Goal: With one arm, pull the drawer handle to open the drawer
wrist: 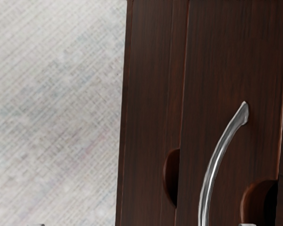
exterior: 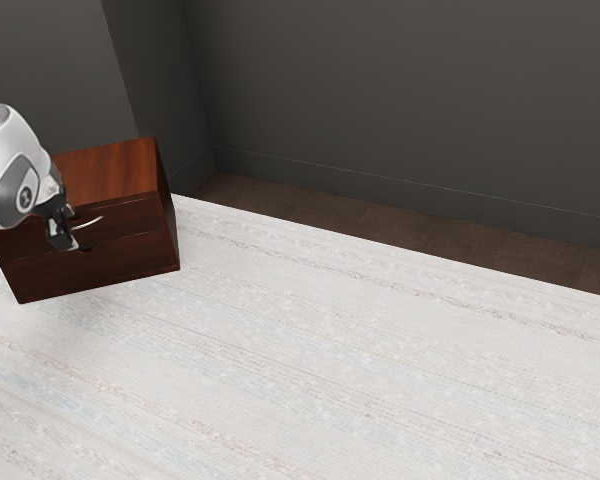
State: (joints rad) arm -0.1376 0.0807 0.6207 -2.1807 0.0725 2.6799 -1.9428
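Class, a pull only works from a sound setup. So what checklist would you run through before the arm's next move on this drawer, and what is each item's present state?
1. Hand is at the front of the wooden cabinet, level with the upper drawer: ok.
2. Curved metal handle is close ahead of the hand in the wrist view: ok.
3. Hand has a hold on the handle: cannot tell.
4. Drawer is out of the cabinet: not ok, its front looks flush.
5. Cabinet stands flat on the white table: ok.
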